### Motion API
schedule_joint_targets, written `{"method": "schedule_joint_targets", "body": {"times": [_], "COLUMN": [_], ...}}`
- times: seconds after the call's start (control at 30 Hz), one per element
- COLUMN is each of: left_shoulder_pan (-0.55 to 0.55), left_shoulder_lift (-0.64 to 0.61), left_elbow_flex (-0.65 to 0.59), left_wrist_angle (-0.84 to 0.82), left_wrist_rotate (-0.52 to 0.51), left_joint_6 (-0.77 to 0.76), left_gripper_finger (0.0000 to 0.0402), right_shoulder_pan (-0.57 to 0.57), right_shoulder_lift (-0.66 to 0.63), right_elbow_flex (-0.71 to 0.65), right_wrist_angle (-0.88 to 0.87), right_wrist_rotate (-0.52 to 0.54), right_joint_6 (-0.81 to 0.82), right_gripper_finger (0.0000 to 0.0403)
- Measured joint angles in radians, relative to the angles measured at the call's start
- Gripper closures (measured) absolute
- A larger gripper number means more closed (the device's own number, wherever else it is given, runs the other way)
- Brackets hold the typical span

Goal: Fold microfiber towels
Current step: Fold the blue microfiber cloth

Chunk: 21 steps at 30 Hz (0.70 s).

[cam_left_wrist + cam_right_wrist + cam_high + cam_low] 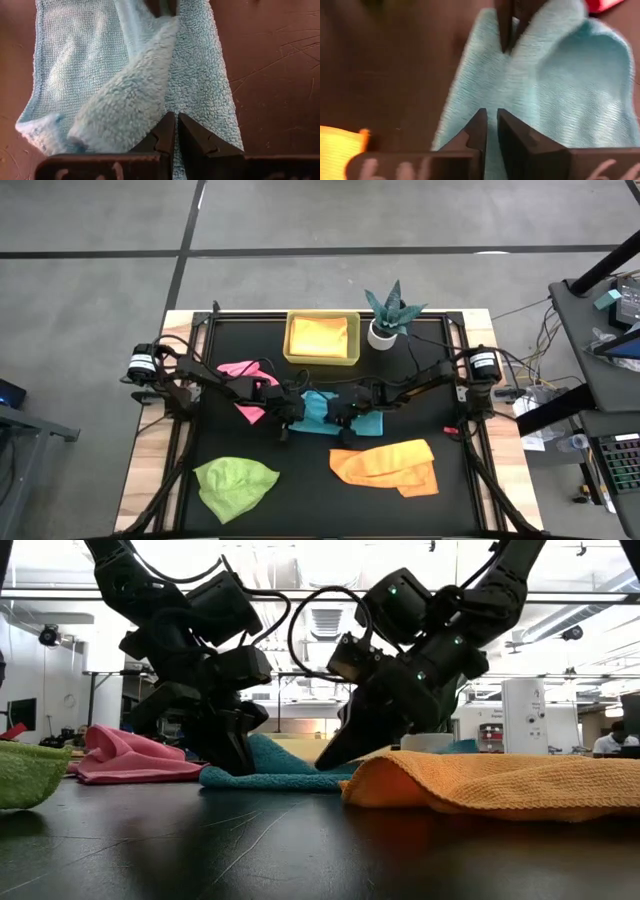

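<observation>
Turquoise towel (316, 411) between grippers | left gripper (176, 131) pinching it | right gripper (491, 131) nearly closed on it

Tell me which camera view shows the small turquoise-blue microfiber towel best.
The left wrist view: the small turquoise-blue microfiber towel fills it, showing its pile and a raised fold. The right wrist view shows part of it, less clearly. The high view shows a small patch between both arms. The low view shows only its edge on the table.
</observation>
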Motion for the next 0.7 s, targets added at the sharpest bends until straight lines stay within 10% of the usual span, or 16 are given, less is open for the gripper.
{"method": "schedule_joint_targets", "body": {"times": [0.23,0.5,0.7], "left_shoulder_pan": [0.0,0.0,-0.001], "left_shoulder_lift": [0.0,0.0,0.0], "left_elbow_flex": [0.002,0.002,0.001], "left_wrist_angle": [-0.012,-0.018,-0.018], "left_wrist_rotate": [0.0,0.0,0.0], "left_joint_6": [-0.006,-0.007,-0.008], "left_gripper_finger": [0.0394,0.0394,0.0394], "right_shoulder_pan": [0.081,0.038,-0.069], "right_shoulder_lift": [0.0,0.0,0.061], "right_elbow_flex": [0.021,0.078,0.149], "right_wrist_angle": [-0.004,-0.003,-0.006], "right_wrist_rotate": [0.001,0.372,0.338], "right_joint_6": [-0.026,-0.099,-0.125], "right_gripper_finger": [0.0319,0.03,0.0321]}}
